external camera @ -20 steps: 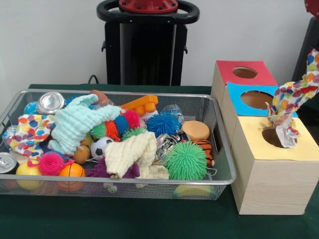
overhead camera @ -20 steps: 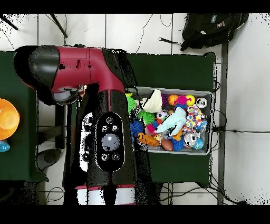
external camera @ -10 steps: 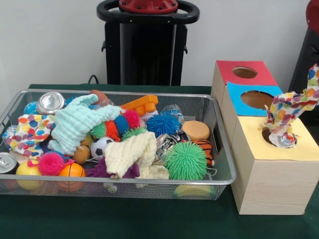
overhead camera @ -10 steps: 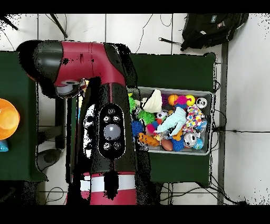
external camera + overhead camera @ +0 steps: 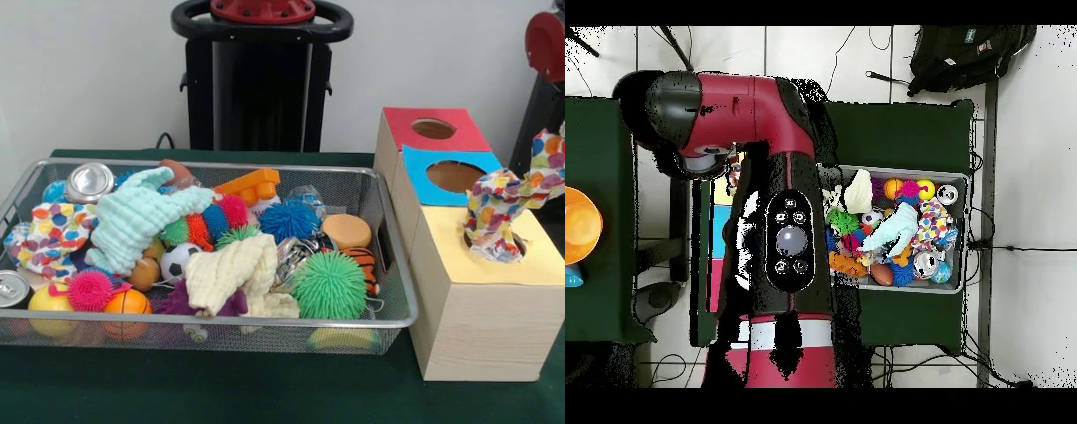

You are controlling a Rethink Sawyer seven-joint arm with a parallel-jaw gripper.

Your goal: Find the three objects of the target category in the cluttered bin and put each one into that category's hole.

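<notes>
- Polka-dot cloth (image 5: 505, 208) at right edge of the front view, bunched over the hole (image 5: 516, 246) in the yellow-topped box (image 5: 481, 296). Lower end sits at or in the hole and covers most of it.
- Long axis of that cloth runs diagonally: low end at the hole, high end toward the upper right, reaching the frame's right edge.
- End effector: not visible in either view, so its grasp state can't be read. Only a bit of the arm (image 5: 546, 40) shows, top right corner of the front view.
- Overhead view: arm (image 5: 780, 235) fills the centre-left of the frame and hides most of the boxes.
- Wire mesh bin (image 5: 395, 265) sits left of the boxes, right rim just beside the yellow-topped box; narrow gap between them.
- Second polka-dot cloth (image 5: 48, 234) lies at the bin's left end, touching the mint-green cloth (image 5: 132, 216).
- Cream cloth (image 5: 231, 269) at bin centre, beside the green spiky ball (image 5: 329, 284).
- Blue-topped box (image 5: 424, 177) and red-topped box (image 5: 402, 132) stand behind the yellow one, holes uncovered.
- Green table (image 5: 221, 389) bare along the bottom of the frame.
</notes>
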